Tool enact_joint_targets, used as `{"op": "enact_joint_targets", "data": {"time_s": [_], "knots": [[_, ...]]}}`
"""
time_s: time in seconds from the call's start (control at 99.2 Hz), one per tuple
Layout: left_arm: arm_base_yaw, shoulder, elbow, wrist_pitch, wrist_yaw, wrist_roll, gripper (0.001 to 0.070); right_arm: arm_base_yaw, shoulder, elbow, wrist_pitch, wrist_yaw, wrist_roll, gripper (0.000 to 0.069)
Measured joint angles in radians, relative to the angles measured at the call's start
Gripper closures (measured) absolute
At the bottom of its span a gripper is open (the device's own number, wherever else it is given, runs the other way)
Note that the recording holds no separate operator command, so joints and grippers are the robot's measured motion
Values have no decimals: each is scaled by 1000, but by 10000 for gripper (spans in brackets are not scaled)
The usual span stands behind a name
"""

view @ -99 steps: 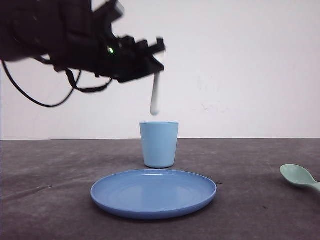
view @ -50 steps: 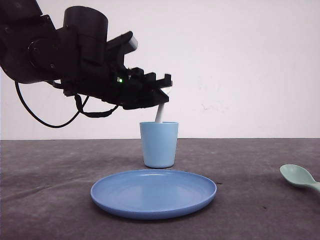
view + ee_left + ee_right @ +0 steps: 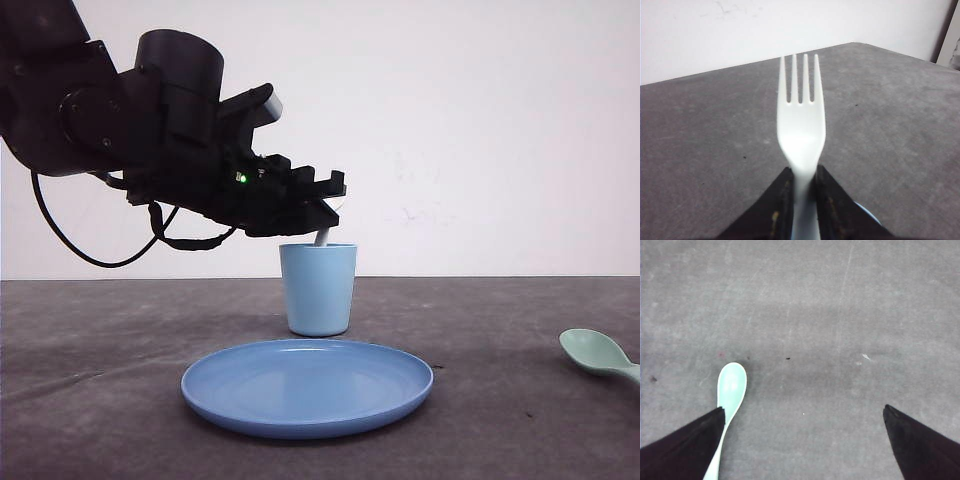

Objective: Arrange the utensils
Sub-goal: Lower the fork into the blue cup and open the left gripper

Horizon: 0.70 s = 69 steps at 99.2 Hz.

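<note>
The black left arm reaches in from the left edge of the dark grey surface (image 3: 120,330), its wrist sloping slightly down so that the left tool (image 3: 325,205) hangs just above the rim of the light blue plastic cup (image 3: 318,290), which stands upright near the middle of the surface behind the round blue plate (image 3: 307,385). A plain white wall backs the surface. The left tool's fingers (image 3: 777,205) are pressed against the handle of the white plastic four-tined fork (image 3: 801,125), whose handle end dips into the cup. The right tool (image 3: 802,440) hovers with fingers spread wide, holding nothing, beside the pale mint-green plastic spoon (image 3: 730,390) lying flat near the right edge.
</note>
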State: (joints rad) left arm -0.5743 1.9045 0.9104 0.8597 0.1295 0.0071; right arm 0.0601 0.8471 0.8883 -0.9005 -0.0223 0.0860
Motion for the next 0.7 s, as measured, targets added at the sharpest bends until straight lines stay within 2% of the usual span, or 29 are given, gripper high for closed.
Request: {"op": "enact_joint_targets", "data": {"time_s": [0.303,0.363,0.545,0.696], "knots": [[0,1,0,-42,0,0,663,0,0,0,0,0,0,55],[0,1,0,-41,0,0,629,0,0,0,0,0,0,55],[0,1,0,-40,0,0,465,0,0,0,0,0,0,55],[0,1,0,-21,0,0,430,0,0,0,0,0,0,55]]}}
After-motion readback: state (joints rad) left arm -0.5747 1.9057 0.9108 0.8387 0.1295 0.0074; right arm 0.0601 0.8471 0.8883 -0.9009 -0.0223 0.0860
